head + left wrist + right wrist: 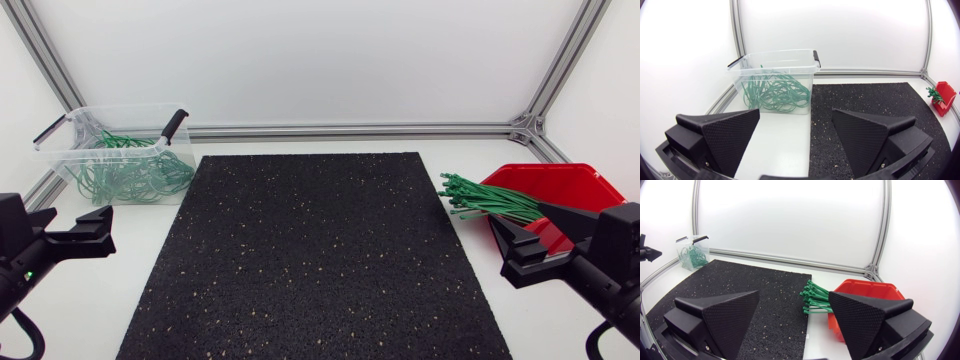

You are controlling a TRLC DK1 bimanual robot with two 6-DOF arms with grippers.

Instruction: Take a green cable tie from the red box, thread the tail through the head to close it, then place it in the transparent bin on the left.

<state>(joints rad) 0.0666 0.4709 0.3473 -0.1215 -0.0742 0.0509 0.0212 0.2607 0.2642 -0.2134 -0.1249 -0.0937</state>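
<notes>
A red box sits at the table's right side with a bundle of green cable ties sticking out over its left rim. The right wrist view shows the same red box and cable ties just ahead of my right gripper, which is open and empty. In the head view my right gripper hovers beside the box. A transparent bin at the far left holds several closed green ties. My left gripper is open and empty, with the bin ahead of it.
A black speckled mat covers the middle of the white table. An aluminium frame rail runs along the back edge. The bin has black handles standing up on its rim.
</notes>
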